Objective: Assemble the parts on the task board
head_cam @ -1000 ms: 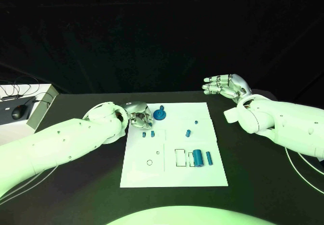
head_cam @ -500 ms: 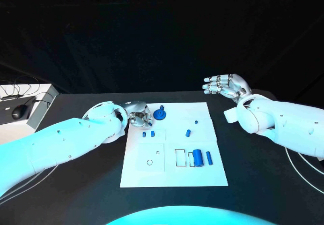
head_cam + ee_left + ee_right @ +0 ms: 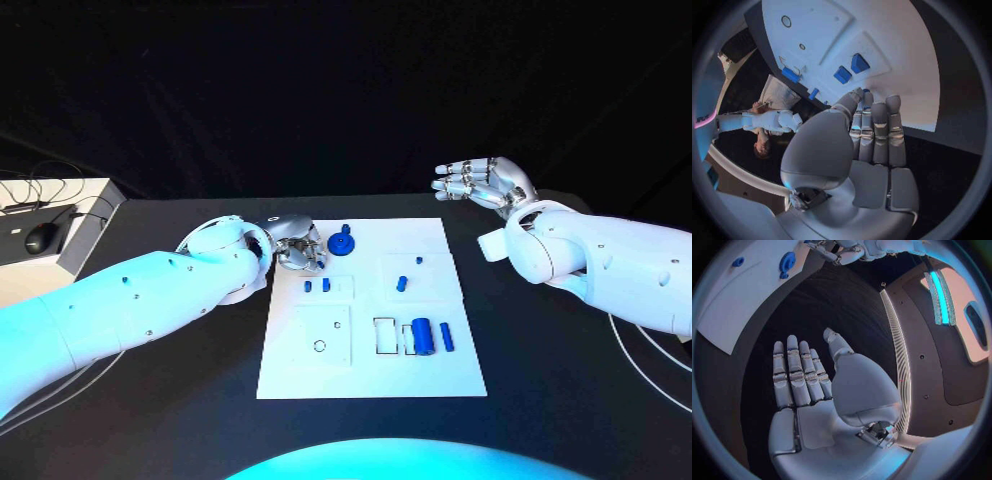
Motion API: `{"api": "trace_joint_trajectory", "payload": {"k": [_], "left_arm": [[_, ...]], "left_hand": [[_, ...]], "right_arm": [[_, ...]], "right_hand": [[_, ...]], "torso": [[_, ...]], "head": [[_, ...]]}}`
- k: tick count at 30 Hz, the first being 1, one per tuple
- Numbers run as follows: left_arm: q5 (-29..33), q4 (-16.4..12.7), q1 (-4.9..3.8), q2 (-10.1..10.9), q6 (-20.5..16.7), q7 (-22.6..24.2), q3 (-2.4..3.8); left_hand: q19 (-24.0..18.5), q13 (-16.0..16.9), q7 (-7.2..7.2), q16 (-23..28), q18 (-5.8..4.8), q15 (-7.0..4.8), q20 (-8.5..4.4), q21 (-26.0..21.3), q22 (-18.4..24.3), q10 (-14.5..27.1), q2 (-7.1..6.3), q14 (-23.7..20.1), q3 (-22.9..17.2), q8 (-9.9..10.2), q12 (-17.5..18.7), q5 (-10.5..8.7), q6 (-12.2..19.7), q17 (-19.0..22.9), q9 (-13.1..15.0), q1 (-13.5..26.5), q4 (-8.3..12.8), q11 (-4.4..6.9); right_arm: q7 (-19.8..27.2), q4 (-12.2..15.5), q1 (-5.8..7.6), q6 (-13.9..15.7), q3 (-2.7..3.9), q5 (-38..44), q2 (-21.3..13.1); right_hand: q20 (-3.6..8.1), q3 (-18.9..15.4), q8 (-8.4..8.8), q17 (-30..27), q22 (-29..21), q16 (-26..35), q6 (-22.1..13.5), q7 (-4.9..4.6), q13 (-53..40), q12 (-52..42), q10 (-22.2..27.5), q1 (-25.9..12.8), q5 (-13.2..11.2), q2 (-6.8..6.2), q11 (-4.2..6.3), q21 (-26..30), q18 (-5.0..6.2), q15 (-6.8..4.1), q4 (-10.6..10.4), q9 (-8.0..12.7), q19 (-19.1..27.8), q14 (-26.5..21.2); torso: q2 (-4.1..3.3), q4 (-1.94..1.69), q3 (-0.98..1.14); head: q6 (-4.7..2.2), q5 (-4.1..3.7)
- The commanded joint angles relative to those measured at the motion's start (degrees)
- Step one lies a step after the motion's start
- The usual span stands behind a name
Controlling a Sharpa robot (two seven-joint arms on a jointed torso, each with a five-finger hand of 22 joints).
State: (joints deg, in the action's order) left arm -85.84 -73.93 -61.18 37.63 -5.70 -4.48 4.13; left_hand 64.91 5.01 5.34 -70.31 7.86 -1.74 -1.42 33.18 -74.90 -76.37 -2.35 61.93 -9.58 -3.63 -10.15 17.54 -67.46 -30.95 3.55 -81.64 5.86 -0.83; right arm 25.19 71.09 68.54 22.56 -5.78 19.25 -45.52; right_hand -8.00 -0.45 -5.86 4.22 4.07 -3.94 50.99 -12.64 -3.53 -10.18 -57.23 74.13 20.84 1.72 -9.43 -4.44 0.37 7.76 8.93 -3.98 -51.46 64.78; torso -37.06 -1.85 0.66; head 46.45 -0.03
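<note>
Presently: left hand [image 3: 296,245] closed on small blue part, beside gear [image 3: 340,243]; right hand [image 3: 483,183] spread, idle; risk: knocking gear across task board [image 3: 369,375].

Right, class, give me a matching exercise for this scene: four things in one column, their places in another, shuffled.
Things:
1. left hand
2. right hand
3. round blue gear part
4. white box

Places:
A. raised beyond the board's far right corner
B. table's left edge
C. at the task board's far left edge
D. on the board, beside the left hand

Pairs: 1-C, 2-A, 3-D, 4-B
</note>
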Motion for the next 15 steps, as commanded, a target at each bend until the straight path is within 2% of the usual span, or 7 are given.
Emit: {"api": "trace_joint_trajectory", "payload": {"k": [1,15], "left_arm": [[0.6,0.2,0.09,-0.1,1.0,0.6,-0.1],[1.5,0.0,0.09,0.0,-0.8,2.2,-0.1]], "left_hand": [[0.1,-0.1,0.04,0.3,-0.75,0.0,-0.04,-0.2,-1.0,0.4,0.67,0.0,-0.1,0.1,0.1,-0.12,0.7,-0.1,0.1,0.1,0.4,-0.01],[0.1,-0.1,-0.41,0.6,-0.8,-0.19,-0.17,-0.1,-1.0,0.2,0.34,0.1,-0.6,0.1,0.2,-0.12,1.8,-0.3,0.1,0.0,1.0,0.27]], "right_arm": [[0.4,0.0,0.02,-0.5,0.04,0.3,0.1],[0.4,0.0,0.02,-0.5,0.04,0.3,0.0]], "right_hand": [[0.17,0.4,0.39,0.0,0.0,0.2,0.1,-0.12,0.1,0.3,-0.5,-0.5,0.3,0.28,0.06,0.1,-0.37,-0.17,0.0,0.0,0.3,0.1],[0.17,0.4,0.39,0.0,0.0,0.2,0.1,-0.12,0.1,0.3,-0.5,-0.5,0.3,0.28,0.06,0.1,-0.37,-0.17,0.0,0.0,0.3,0.1]], "torso": [[-0.01,0.05,0.04],[-0.02,0.0,0.03]], "head": [[0.02,-0.02],[0.04,-0.08]]}}
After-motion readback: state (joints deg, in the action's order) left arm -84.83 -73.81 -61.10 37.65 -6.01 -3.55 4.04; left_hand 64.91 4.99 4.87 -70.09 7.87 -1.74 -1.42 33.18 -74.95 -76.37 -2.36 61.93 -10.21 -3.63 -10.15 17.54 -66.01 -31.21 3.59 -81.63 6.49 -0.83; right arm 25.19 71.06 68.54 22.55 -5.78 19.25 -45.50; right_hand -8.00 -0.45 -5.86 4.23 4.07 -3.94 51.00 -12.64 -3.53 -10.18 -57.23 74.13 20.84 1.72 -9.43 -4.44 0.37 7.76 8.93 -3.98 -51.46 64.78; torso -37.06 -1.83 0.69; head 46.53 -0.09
